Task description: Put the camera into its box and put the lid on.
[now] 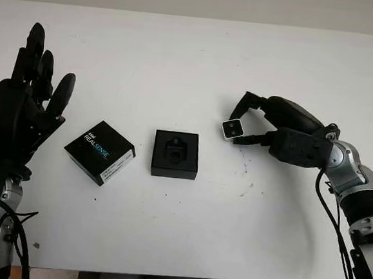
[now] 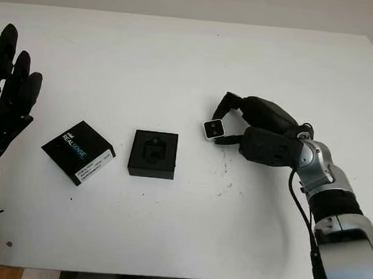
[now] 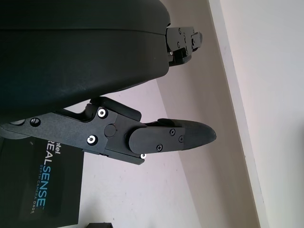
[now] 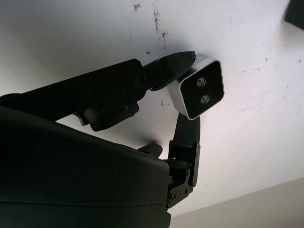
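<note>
A small white camera (image 1: 232, 129) with a dark front face is pinched between the fingers of my right hand (image 1: 239, 124), just right of the box; it also appears close up (image 4: 199, 89). The open black box (image 1: 175, 154) with its foam insert lies in the table's middle. Its black lid (image 1: 99, 151), printed "REALSENSE", lies to the left of the box, and the print shows again on the lid (image 3: 40, 185) in the left wrist view. My left hand (image 1: 31, 95) is raised at the far left, open, above and left of the lid.
The white table (image 1: 192, 62) stretches wide behind and in front of the objects. Small dark specks (image 1: 245, 179) mark its surface right of the box. The table's front edge runs along the bottom.
</note>
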